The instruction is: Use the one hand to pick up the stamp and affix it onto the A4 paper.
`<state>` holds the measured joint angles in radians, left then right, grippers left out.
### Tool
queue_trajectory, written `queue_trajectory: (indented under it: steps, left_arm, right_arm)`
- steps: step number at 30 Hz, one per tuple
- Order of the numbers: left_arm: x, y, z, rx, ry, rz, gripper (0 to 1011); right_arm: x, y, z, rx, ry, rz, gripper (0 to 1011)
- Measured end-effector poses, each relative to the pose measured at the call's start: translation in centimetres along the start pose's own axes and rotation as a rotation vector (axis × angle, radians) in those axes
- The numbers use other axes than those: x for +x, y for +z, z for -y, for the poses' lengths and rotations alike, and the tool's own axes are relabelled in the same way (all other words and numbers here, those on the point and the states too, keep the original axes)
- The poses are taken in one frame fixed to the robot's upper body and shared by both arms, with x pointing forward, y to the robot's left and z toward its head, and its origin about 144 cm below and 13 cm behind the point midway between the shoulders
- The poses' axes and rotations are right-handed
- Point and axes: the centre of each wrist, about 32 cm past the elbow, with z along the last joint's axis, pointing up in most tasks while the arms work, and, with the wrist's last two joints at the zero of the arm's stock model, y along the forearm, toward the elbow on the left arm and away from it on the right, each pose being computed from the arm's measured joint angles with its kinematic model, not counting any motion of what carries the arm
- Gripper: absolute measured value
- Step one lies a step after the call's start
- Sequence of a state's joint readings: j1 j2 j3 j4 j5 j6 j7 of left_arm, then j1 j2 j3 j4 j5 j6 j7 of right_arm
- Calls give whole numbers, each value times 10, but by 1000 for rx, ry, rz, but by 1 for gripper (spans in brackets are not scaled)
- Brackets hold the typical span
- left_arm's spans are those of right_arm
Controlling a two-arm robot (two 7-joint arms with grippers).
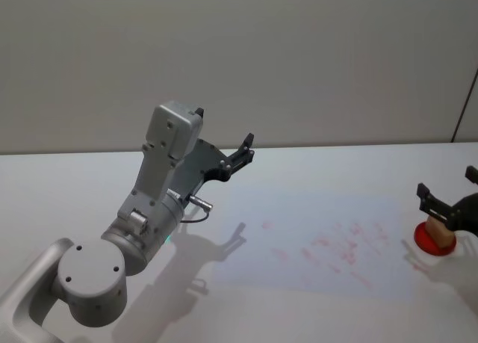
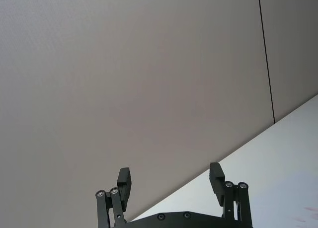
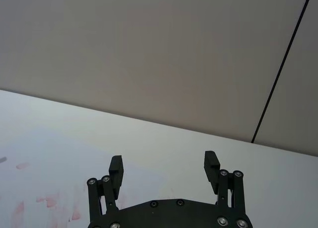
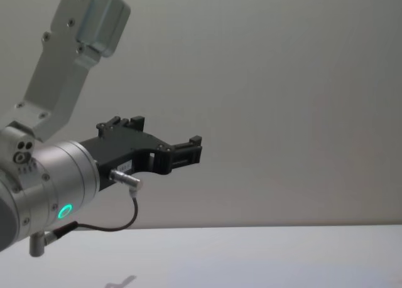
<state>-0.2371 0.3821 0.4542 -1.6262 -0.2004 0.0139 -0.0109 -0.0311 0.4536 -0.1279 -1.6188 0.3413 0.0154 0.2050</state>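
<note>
Right black two-finger gripper, jaws apart and empty, hangs near the small tan wooden stamp standing on a round red ink pad, just beside the pale, red-marked A4 paper. To grasp well, it should straddle the block squarely before closing. Left black gripper, likewise spread, is parked aloft.

Open paper between raised left arm and stamp by right pincer
</note>
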Motion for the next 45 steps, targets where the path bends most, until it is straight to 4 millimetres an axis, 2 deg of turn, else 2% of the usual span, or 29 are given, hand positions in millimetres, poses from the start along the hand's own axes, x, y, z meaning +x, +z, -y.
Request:
queue_trajectory:
  steps: [24, 45]
  left_arm:
    - [0, 0, 0, 0, 0, 0, 1001]
    - [0, 0, 0, 0, 0, 0, 1001]
  right_arm:
    - [12, -18, 6, -125, -37, -19, 1001]
    - [12, -23, 0, -187, -42, -56, 1001]
